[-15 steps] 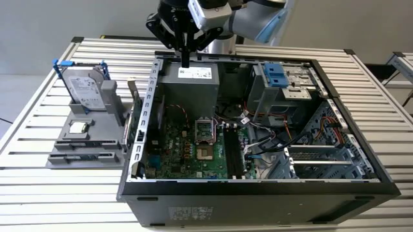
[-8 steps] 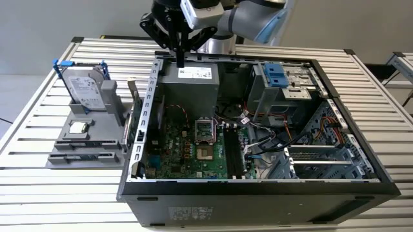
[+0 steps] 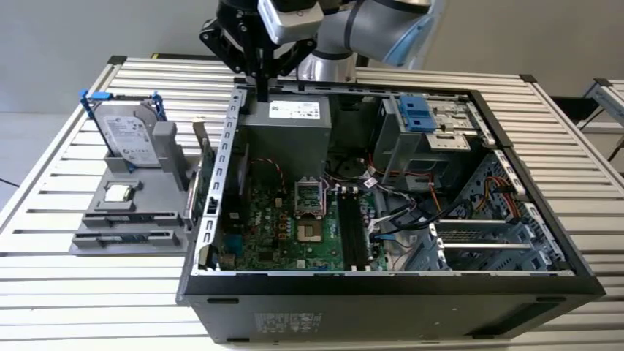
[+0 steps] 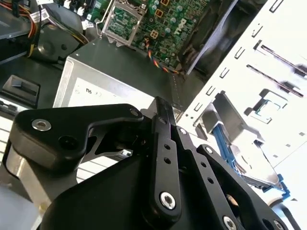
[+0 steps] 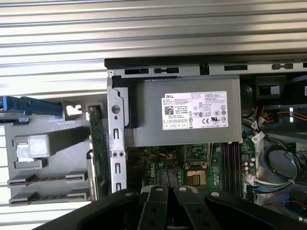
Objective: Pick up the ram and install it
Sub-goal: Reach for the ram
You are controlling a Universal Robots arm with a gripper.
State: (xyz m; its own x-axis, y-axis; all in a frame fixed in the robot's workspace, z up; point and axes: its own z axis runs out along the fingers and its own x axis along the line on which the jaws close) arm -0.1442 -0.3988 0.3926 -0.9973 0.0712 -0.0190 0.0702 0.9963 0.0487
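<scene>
An open computer case [image 3: 390, 300] lies on the slatted worktop [image 3: 88, 292], grey power supply [image 3: 288, 128] at its far side, green motherboard [image 3: 283, 227] nearer. At the exterior view's left, a grey holder [image 3: 127, 223] carries a hard drive [image 3: 131, 139] in a blue frame.

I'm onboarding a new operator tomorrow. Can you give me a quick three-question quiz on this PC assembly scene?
1. True or false: the hard drive stands in the grey fixture, outside the computer case.
2. The gripper is nearest: A) the power supply; B) the processor socket; C) the front drive bays.
3. Fill in: the fixture stands on the exterior view's ____ of the case.
Key: 1 true; 2 A; 3 left.
</scene>
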